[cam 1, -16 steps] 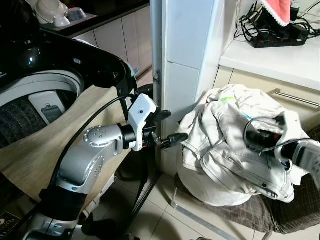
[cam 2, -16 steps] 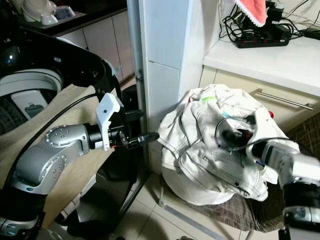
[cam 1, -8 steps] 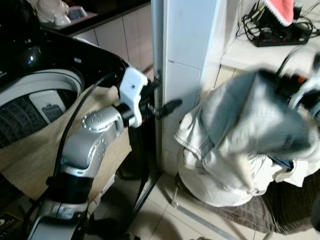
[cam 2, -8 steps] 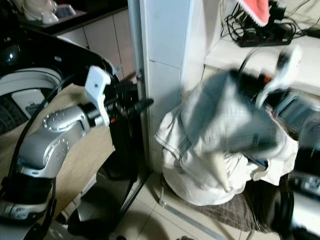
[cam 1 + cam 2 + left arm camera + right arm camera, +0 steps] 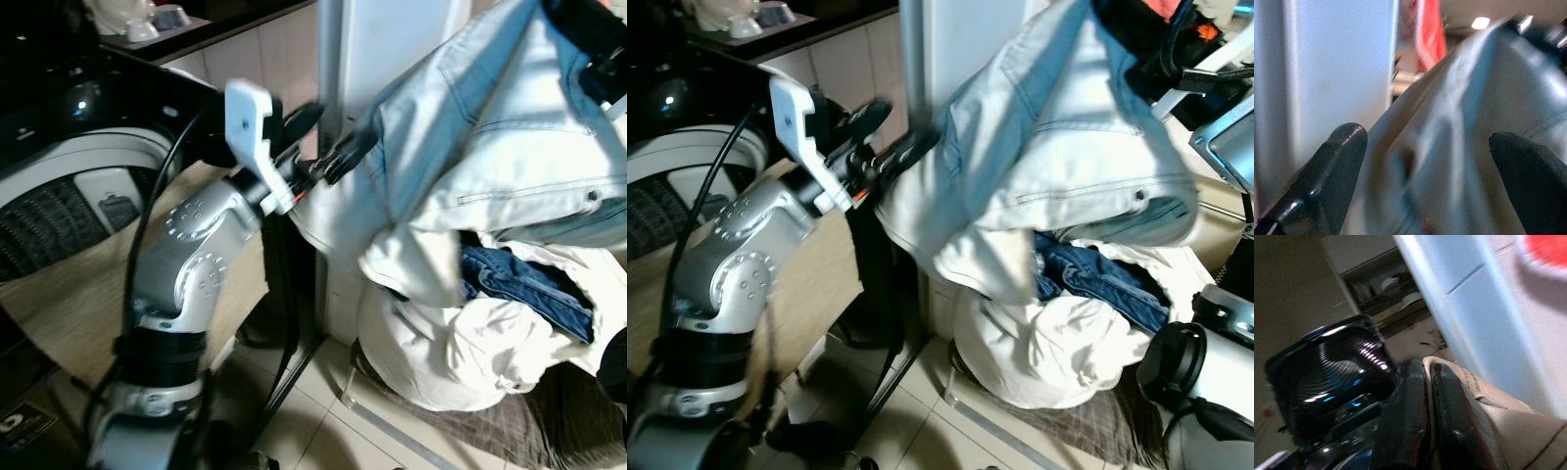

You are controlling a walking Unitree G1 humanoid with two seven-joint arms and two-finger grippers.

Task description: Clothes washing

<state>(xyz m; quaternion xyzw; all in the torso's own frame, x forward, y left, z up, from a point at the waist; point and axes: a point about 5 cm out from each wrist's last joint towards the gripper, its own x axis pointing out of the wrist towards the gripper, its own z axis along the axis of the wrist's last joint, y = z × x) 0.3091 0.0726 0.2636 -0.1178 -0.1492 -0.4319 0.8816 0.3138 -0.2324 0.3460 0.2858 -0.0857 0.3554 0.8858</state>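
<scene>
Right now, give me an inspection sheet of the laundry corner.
Surface: tiled floor; brown checked seat under the laundry pile.
Job's things: pale jeans lifted above the pile; blue denim exposed in it; washer with drum open on the robot's left.
Clutter: dishes on the far counter.
Grippers: right pincer shut on the jeans' edge; left pincer open, fingers at the hanging cloth.
Cables: black cable looping along the left arm.
Surroundings: white pillar behind the jeans; beige cloth draped at the washer.
</scene>
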